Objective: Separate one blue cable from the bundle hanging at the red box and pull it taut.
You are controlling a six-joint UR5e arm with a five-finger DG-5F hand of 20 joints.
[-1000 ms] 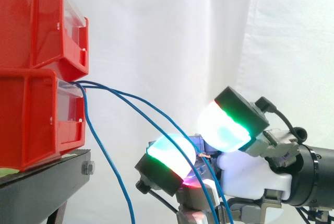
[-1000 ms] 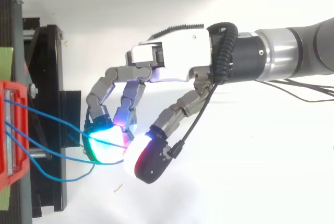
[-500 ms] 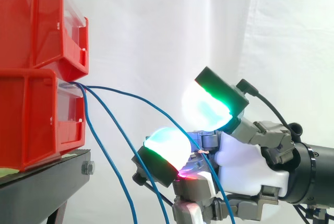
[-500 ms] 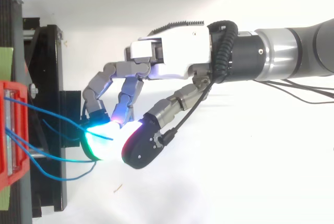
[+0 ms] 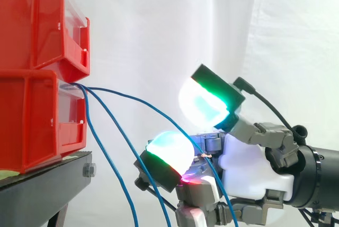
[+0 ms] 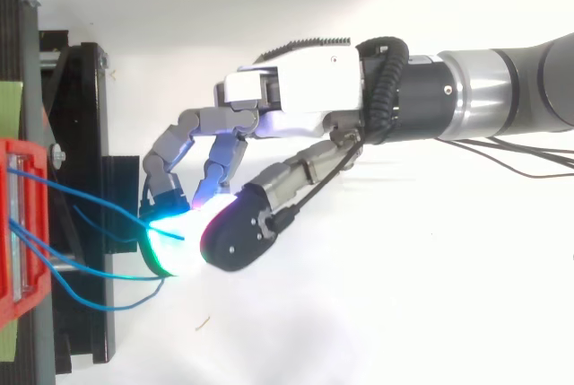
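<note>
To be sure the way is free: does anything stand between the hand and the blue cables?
Nothing visible does. One cable runs from the red bin through open air right up to the hand.

Creased white curtain (image 5: pixel 159 26) behind black stand (image 5: pixel 42 184).

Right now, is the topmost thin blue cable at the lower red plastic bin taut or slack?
Slack: the topmost thin blue cable curves from the lower red plastic bin down to the hand.
</note>
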